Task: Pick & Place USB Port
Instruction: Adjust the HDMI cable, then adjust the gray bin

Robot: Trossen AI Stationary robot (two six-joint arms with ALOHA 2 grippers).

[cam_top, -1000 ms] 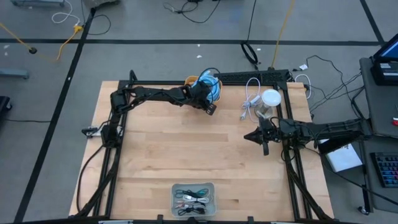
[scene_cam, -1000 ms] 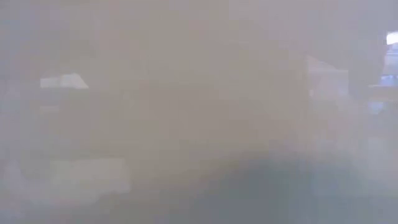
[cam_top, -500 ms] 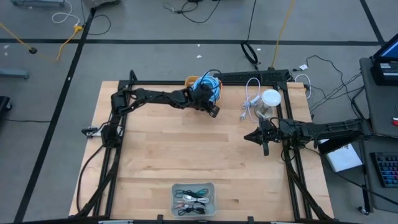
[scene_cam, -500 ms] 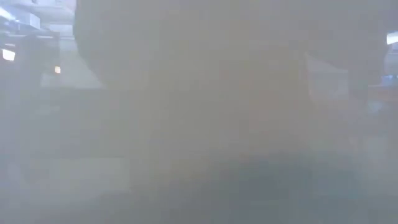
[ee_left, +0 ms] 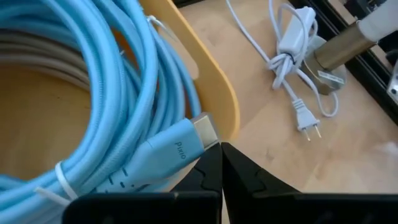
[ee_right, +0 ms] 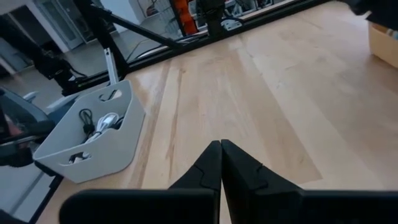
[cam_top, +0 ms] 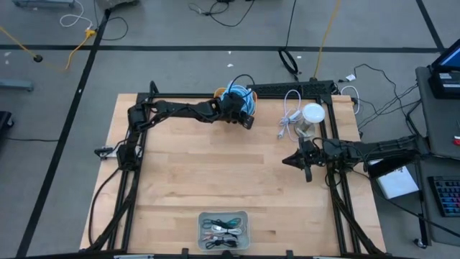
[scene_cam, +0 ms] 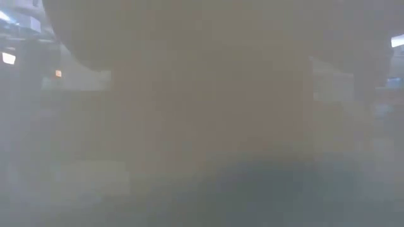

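Cable plug [ee_left: 198, 131] at yellow bin [ee_left: 214, 93] rim, ungrasped.
Your left gripper [ee_left: 221, 163] is clenched empty; spread fingers before descending on the plug.

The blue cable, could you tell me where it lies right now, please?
The blue cable lies coiled in the yellow bin at the table's far edge, beside the left gripper.

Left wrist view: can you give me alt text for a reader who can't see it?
The left gripper, jaws shut, sits right by the metal plug of a coiled light-blue cable lying in a yellow bin. Beyond the bin, a white power cord lies on the wooden table.
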